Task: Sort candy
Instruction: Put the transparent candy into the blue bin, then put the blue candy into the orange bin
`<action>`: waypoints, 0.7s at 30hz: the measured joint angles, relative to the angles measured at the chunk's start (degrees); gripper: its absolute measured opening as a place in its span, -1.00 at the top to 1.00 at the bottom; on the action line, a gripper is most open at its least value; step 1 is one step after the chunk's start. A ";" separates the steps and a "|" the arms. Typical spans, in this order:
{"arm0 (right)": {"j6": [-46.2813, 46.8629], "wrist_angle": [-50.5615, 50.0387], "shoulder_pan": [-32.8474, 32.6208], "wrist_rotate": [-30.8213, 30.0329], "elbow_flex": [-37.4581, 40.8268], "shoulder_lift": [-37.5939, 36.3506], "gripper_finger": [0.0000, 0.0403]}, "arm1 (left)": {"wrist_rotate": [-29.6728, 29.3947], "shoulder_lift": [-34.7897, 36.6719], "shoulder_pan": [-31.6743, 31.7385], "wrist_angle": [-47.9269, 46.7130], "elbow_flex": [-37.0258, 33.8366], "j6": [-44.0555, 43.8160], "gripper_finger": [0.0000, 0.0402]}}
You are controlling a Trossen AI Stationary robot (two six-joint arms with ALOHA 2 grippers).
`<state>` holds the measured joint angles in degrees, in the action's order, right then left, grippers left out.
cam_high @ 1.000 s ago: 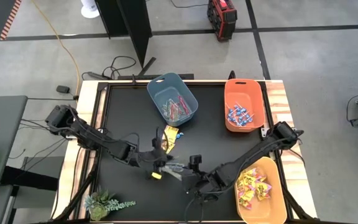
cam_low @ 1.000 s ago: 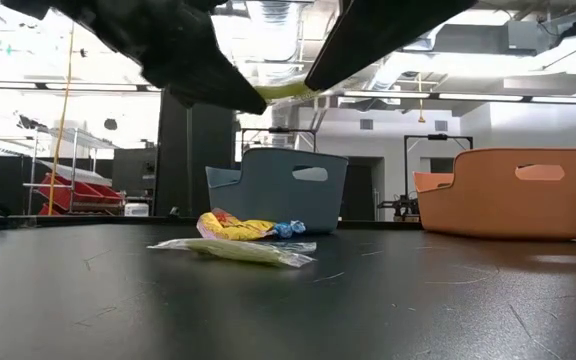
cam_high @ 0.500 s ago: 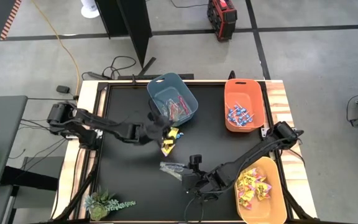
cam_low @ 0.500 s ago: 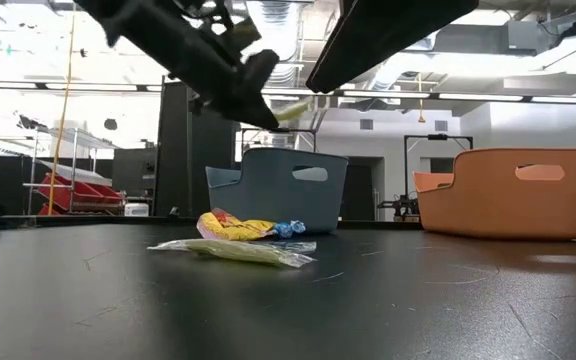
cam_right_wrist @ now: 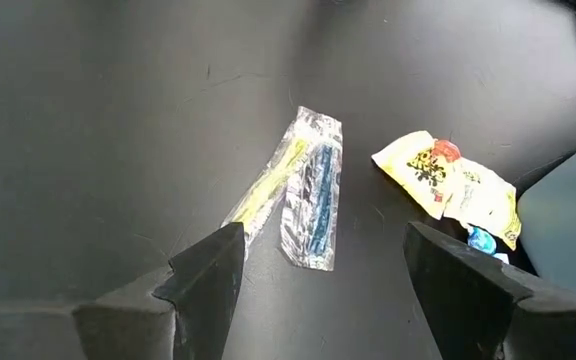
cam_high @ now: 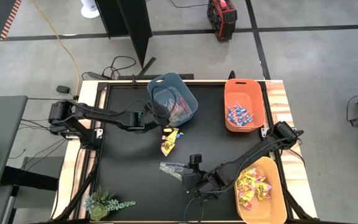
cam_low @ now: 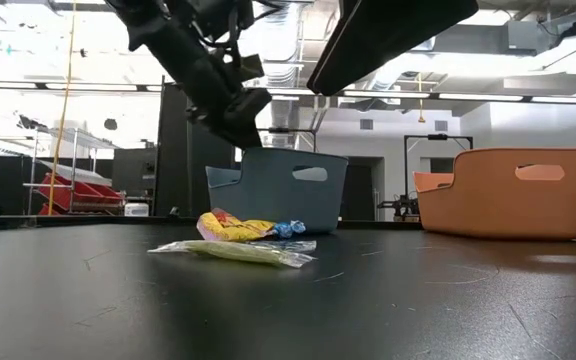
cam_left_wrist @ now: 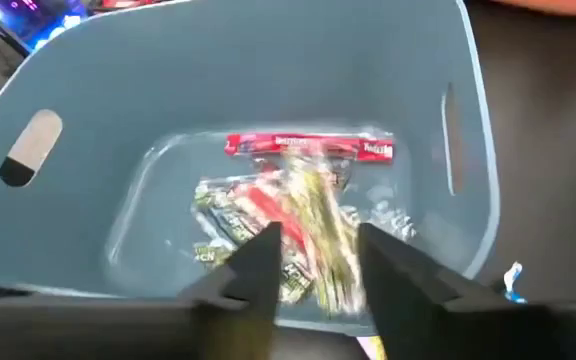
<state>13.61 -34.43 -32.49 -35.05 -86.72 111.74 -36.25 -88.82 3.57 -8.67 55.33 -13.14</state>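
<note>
Low centre, right gripper point(cam_high: 194, 176), fingers spread, above clear-wrapped sticks point(cam_right_wrist: 298, 188) on black tabletop point(cam_high: 129, 168). Mid-frame, yellow packets point(cam_high: 169, 140), red print unreadable. Upper centre, left gripper point(cam_high: 160, 111), fingers parted, over blue-grey bin point(cam_left_wrist: 268, 60); wrapper text blurred.

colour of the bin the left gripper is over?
Blue-grey bin, clearest in the left wrist view, with the left gripper above it.

My left gripper point(cam_high: 156, 111) hangs over the blue-grey plastic bin point(cam_high: 189, 98), which holds slim clear-wrapped candy sticks point(cam_left_wrist: 298, 210). My right gripper point(cam_high: 190, 176) sits just beside two clear-wrapped sticks point(cam_right_wrist: 298, 190) on the black table point(cam_high: 129, 180); yellow square packets point(cam_high: 169, 138) lie between bin and sticks
</note>
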 joint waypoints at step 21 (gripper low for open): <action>0.02 -1.34 -0.85 0.02 0.02 -0.02 -0.44 | -4.99 0.23 -21.83 -2.32 -0.01 7.89 -0.01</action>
<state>13.63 -35.76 -33.34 -35.03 -86.70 111.72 -41.25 -88.59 -18.25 -10.99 55.32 -5.26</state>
